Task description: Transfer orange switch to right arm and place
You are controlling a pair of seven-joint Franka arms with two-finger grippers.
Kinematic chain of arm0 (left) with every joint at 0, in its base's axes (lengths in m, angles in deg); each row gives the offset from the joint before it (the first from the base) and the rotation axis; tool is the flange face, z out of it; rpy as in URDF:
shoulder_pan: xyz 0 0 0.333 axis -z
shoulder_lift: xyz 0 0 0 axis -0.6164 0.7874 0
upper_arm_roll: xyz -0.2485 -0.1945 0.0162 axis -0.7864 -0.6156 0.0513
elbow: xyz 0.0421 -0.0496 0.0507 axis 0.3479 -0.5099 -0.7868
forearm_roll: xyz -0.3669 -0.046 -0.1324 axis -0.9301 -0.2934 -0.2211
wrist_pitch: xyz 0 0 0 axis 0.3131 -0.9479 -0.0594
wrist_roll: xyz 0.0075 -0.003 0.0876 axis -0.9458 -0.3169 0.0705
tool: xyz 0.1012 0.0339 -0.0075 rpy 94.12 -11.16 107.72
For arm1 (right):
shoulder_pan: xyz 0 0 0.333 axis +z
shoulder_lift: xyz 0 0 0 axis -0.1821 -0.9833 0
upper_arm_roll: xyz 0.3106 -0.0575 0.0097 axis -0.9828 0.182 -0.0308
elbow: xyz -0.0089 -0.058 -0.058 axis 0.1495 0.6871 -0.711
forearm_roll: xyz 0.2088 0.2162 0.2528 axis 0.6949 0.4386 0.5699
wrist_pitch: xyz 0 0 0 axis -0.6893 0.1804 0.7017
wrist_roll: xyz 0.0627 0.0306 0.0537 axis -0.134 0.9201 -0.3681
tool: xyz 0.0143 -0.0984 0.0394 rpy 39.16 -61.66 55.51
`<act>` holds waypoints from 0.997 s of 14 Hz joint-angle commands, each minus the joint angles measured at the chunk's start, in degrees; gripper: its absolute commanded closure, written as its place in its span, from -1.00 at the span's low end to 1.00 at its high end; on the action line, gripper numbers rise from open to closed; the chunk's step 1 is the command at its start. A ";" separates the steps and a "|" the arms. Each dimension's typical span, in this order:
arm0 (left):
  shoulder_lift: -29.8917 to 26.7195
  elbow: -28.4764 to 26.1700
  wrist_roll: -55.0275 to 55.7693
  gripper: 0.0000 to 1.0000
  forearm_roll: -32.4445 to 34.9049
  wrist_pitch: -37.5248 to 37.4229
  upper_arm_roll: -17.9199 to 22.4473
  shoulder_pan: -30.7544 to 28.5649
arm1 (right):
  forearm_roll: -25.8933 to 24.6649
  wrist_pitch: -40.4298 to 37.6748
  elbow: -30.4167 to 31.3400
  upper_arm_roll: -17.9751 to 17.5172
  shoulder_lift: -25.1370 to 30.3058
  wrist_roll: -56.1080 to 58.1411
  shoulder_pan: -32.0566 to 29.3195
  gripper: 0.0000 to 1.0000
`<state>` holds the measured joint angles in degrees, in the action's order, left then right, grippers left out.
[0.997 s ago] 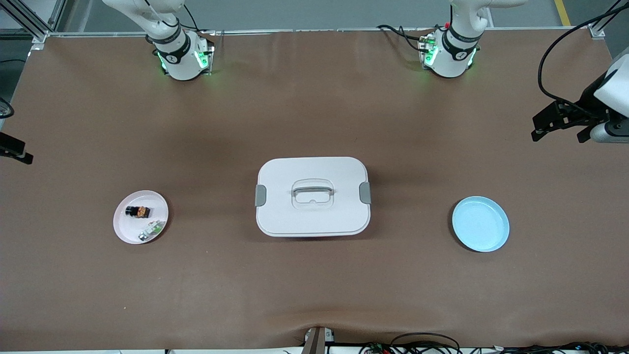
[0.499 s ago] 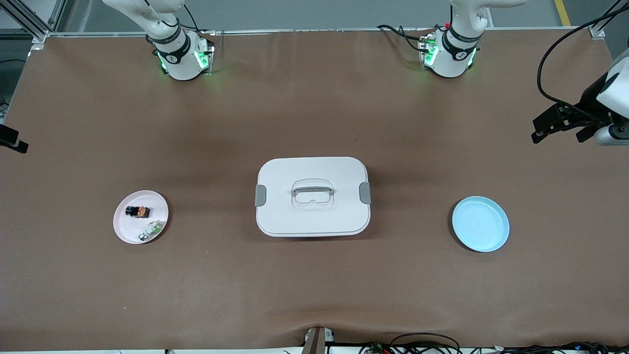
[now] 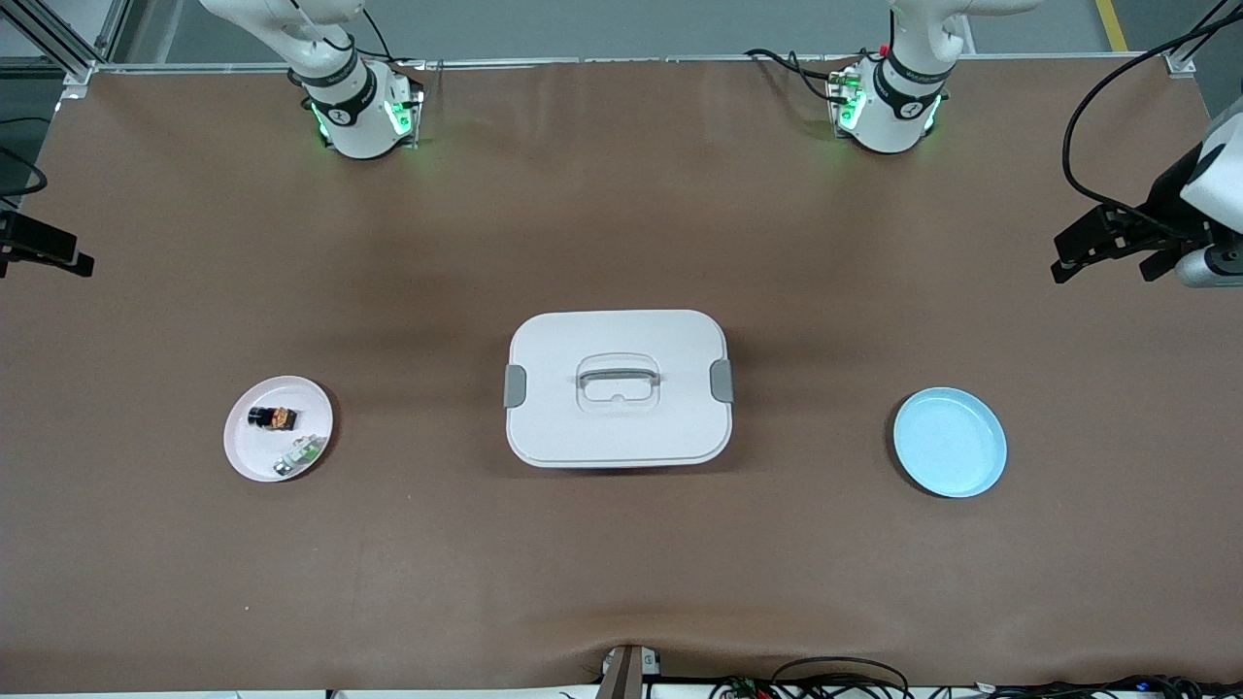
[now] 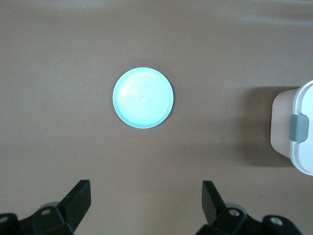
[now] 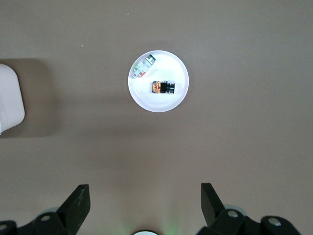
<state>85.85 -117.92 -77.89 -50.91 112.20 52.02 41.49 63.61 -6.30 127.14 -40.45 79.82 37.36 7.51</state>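
The orange switch [image 3: 273,417] lies on a pink plate [image 3: 254,458] toward the right arm's end of the worktop [image 3: 621,563]. A small green-and-silver part [image 3: 299,454] shares the plate, just beside the switch and nearer the front camera. In the right wrist view the switch [image 5: 162,87] and the part [image 5: 143,68] sit apart on the plate [image 5: 161,105].

A white lidded box [image 3: 618,388] with a handle on top stands mid-worktop. A blue plate [image 3: 950,442] lies toward the left arm's end, bare in the left wrist view [image 4: 143,98].

The right pincer [image 5: 144,208] hangs high over the worktop at its arm's end, fingers spread wide and holding nothing. The left pincer [image 4: 146,208] hangs over the worktop at its own end, likewise spread and holding nothing.
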 commanded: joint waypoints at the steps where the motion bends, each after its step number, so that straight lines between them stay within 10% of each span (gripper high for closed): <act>1: 0.33 0.50 -0.73 -1.00 -0.25 0.18 -0.13 -0.45 | -0.84 -0.76 -0.10 -0.06 1.12 -0.58 0.43 -1.00; 14: 0.77 1.03 -0.82 -1.00 -0.17 0.18 -0.13 -0.53 | -1.19 -3.66 1.22 0.29 3.76 -0.40 -0.18 -1.00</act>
<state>86.12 -117.85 -77.92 -50.91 112.20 52.05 41.47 63.47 -10.17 127.34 -39.81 82.68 37.27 7.69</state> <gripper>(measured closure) 0.000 0.000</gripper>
